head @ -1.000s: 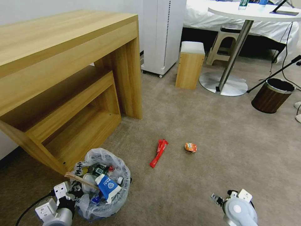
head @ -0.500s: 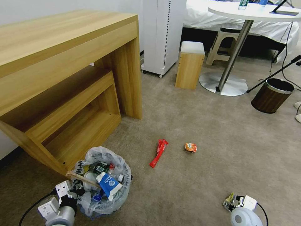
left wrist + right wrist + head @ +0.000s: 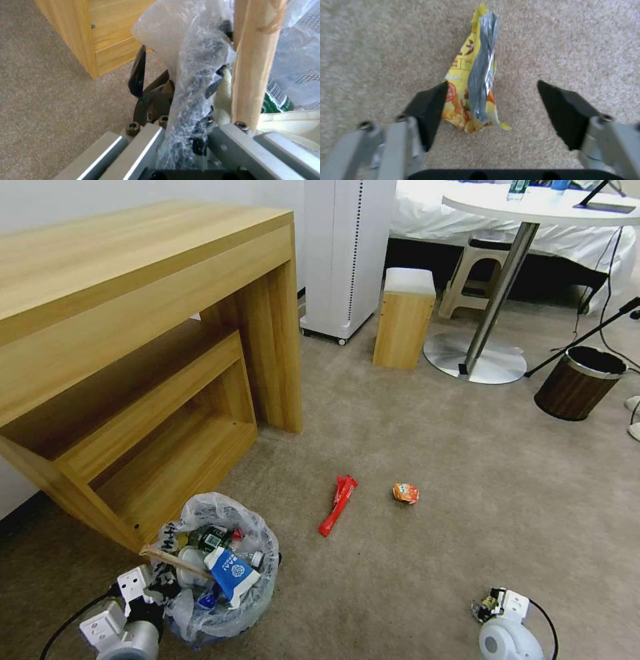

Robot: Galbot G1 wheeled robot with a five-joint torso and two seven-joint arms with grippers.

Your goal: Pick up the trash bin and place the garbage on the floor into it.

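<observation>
Left gripper (image 3: 143,597) is clamped on the trash bin (image 3: 220,567) rim and liner, bin near the desk leg (image 3: 100,513), already full of litter. Right gripper (image 3: 490,110) sits low over carpet, jaws wide, straddling a yellow wrapper (image 3: 475,82), nothing held. Step looks like pickup: next needs closing on the crumpled foil. Red wrapper (image 3: 338,505) and orange wrapper (image 3: 405,493) lie ahead; open carpet all round.
</observation>
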